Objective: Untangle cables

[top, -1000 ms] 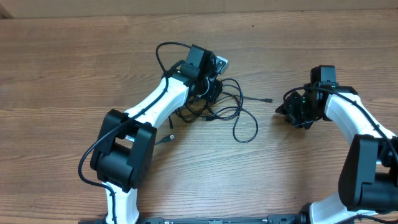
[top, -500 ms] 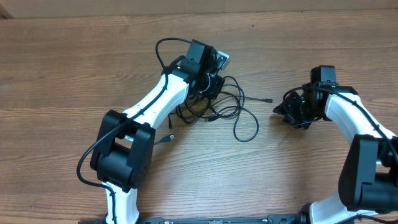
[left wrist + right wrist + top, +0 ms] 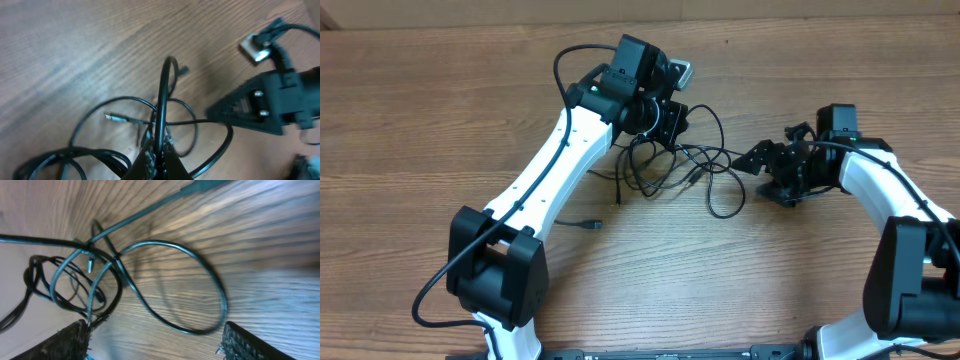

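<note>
The cables point(image 3: 672, 165) are a tangle of thin black cords in the middle of the table. My left gripper point(image 3: 665, 128) is shut on one cord and holds it up, so the strands hang from it. In the left wrist view the jaws point(image 3: 160, 157) pinch a cord point(image 3: 162, 95) that arches upward, with a small plug tip point(image 3: 114, 118) below. My right gripper point(image 3: 760, 160) is open at the right edge of the tangle. In the right wrist view its fingers point(image 3: 157, 342) stand wide apart around a cord loop point(image 3: 165, 242); a strand touches the left finger.
A loose plug end point(image 3: 588, 224) lies on the wooden table point(image 3: 420, 120) in front of the left arm. A wide loop point(image 3: 725, 205) trails toward the front right. My right gripper also shows in the left wrist view point(image 3: 260, 107).
My left gripper has moved back and up with the cord, pulling the tangle upward. My right gripper has moved left to the tangle's edge. One plug end stayed behind on the table.
</note>
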`<state>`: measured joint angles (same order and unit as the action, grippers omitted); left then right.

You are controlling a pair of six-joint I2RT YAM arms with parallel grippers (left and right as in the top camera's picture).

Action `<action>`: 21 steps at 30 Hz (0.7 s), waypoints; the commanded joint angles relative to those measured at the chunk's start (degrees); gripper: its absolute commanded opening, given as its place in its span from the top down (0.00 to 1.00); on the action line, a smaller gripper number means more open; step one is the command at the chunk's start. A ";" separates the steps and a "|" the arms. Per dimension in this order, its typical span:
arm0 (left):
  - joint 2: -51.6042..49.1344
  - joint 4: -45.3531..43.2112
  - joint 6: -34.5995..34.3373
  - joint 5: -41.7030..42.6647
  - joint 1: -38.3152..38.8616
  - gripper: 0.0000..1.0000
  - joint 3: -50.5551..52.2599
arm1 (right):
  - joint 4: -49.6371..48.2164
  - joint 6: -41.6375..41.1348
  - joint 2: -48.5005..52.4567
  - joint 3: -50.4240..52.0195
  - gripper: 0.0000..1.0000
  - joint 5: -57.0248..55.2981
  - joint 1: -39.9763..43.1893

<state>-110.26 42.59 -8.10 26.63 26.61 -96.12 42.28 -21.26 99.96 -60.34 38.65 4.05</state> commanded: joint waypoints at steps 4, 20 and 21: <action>1.05 1.07 -7.10 10.47 -0.13 0.96 -1.05 | 0.00 2.64 -0.57 0.28 0.14 2.93 -4.79; 1.05 7.10 -26.97 16.52 -0.70 0.96 -1.05 | -1.40 8.00 -0.57 0.28 0.09 -0.48 -15.56; 1.05 7.10 -28.24 16.74 -0.66 0.96 -1.05 | -2.25 8.00 -0.57 0.28 0.08 -0.50 -15.56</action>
<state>-110.15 49.60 -30.83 40.40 26.11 -96.14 41.45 -14.02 99.96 -60.34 39.31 -11.29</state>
